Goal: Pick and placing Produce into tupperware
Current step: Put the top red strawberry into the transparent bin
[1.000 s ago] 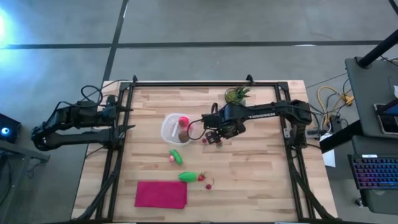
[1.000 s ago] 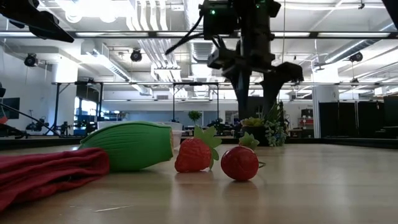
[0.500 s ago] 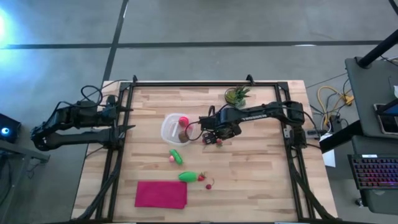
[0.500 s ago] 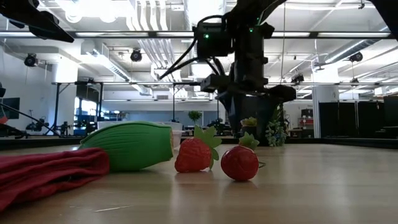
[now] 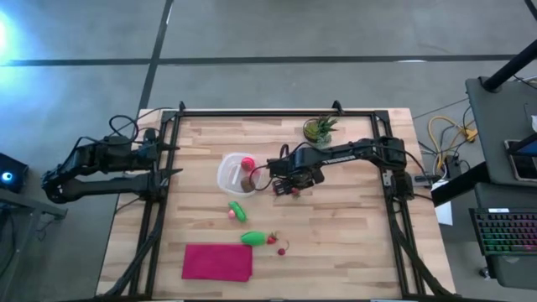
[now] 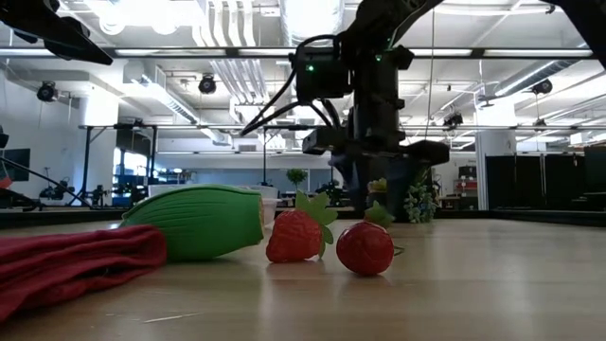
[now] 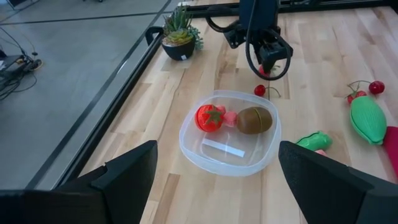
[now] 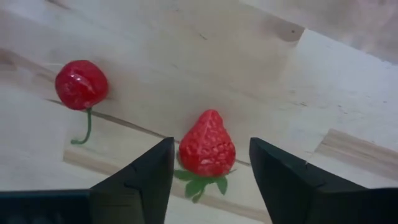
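My right gripper (image 8: 208, 140) (image 5: 290, 185) is open and points down at the table, just right of the tupperware. Its fingers stand on either side of a small red strawberry (image 8: 207, 152) that lies on the wood, without touching it. A red cherry (image 8: 81, 84) lies close beside. The clear tupperware (image 7: 198, 144) (image 5: 225, 174) holds a pink-red ball (image 7: 209, 118), a brown kiwi (image 7: 254, 120) and a pink berry. My left gripper (image 7: 217, 144) waits open at the table's left edge. More produce lies nearer: a green piece (image 5: 239, 210), a green oblong (image 5: 253, 238) and berries (image 5: 277, 244).
A spiky potted plant (image 5: 319, 127) stands near the far edge, behind my right arm. A magenta cloth (image 5: 217, 262) lies flat near the near edge. A black frame (image 5: 277, 111) runs round the table. Bare wood lies on the table's right half.
My right gripper has come down toward the table, and its fingers now stand around the strawberry. The arm has folded lower behind it. The produce and the tupperware have stayed where they were.
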